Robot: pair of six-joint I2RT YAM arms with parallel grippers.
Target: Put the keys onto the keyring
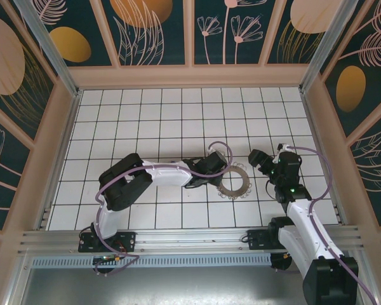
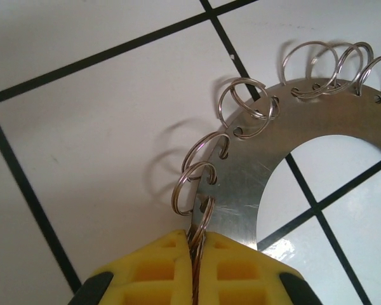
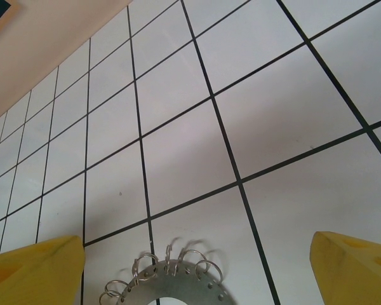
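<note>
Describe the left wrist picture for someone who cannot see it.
The left gripper, yellow, is closed on a small wire loop at the rim of a flat metal keyring. More loops fringe the rim, and it lies on a white tiled table.

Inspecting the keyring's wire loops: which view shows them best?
Left wrist: the keyring is close and sharp, one loop pinched between the left fingers. Top external shows the keyring whole but tiny; right wrist catches part of its rim.

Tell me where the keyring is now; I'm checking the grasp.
In the top view the keyring lies on the tiled floor right of centre, between the right gripper and the left gripper, which is shut on a wire loop at its rim.
</note>
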